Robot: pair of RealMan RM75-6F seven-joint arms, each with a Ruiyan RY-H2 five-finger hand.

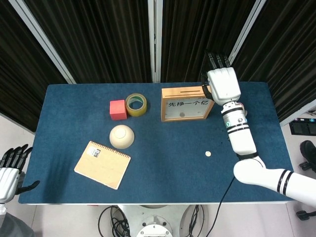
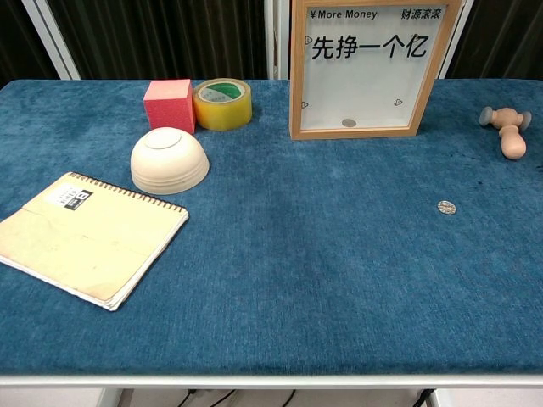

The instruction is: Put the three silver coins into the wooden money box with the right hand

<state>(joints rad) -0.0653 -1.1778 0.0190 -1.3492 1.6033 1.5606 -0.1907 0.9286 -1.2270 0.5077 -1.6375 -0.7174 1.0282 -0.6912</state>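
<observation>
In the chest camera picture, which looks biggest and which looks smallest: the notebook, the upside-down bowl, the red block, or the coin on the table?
Largest to smallest, as they look:
1. notebook, though it lies nearest the camera
2. bowl
3. red block, farther back, so it may look smaller than it is
4. coin, by far the smallest
</observation>
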